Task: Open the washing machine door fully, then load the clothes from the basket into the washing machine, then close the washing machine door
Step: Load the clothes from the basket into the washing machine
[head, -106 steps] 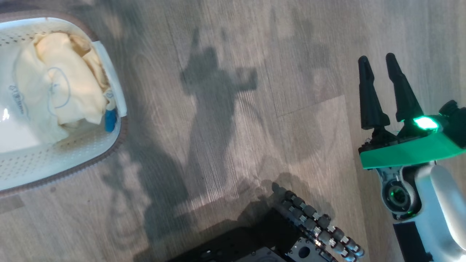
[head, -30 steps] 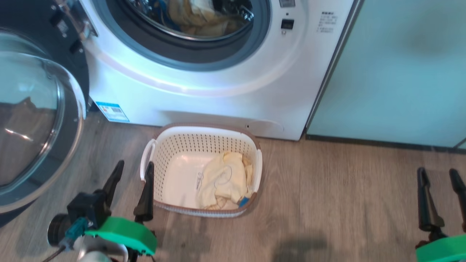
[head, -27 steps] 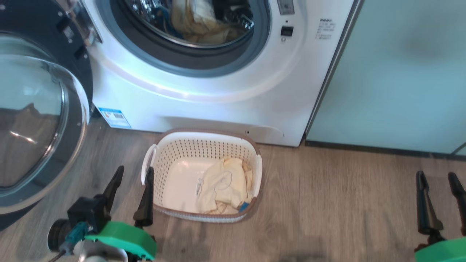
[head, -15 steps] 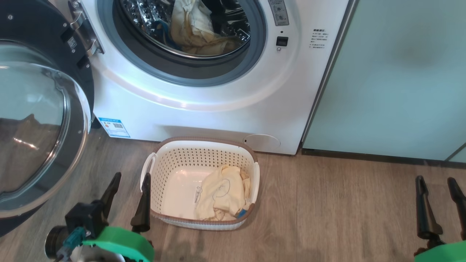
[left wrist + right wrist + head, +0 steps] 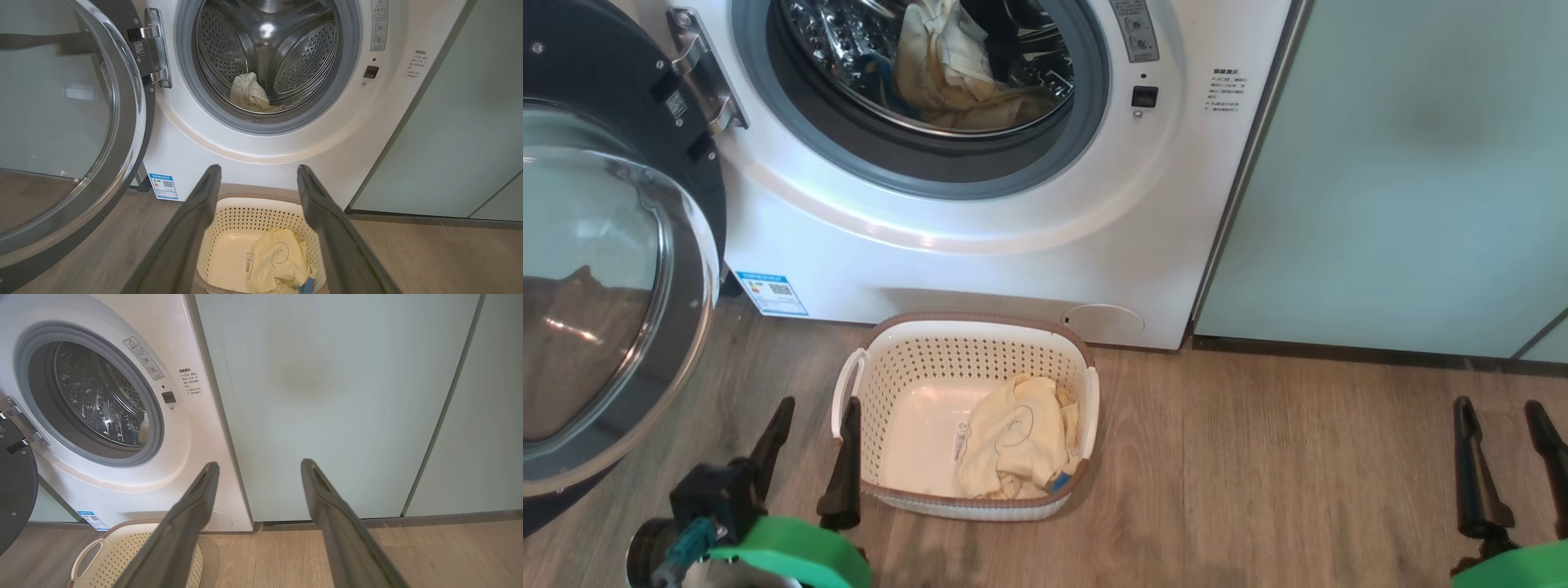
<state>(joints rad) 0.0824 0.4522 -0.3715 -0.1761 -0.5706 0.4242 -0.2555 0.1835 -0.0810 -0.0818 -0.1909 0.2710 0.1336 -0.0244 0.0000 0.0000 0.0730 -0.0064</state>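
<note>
The washing machine (image 5: pixel 980 245) is glossy, its drum (image 5: pixel 849 41) steel, the basket (image 5: pixel 980 320) plastic.

**A:** Pictured at right in the head view: flat pale-green cabinet door (image 5: pixel 1405 163), smooth and matte, upright and closed.

**B:** Caught in the right wrist view too, with a second pale-green cabinet door (image 5: pixel 486 416) just beside, flush, parted only by a thin dark vertical seam (image 5: pixel 447 404).

**A:** Marked high on the broad panel by a faint brownish blur (image 5: pixel 306 375), soft-edged; stain or reflection, impossible to tell.

**B:** Along the foot of both doors, a narrow dark base strip (image 5: pixel 1339 353).

**A:** Underneath, grey-brown wood-grain plank floor (image 5: pixel 1258 490), laid in long boards running top to bottom across the head view; paler and warmer in the right wrist view.
</note>
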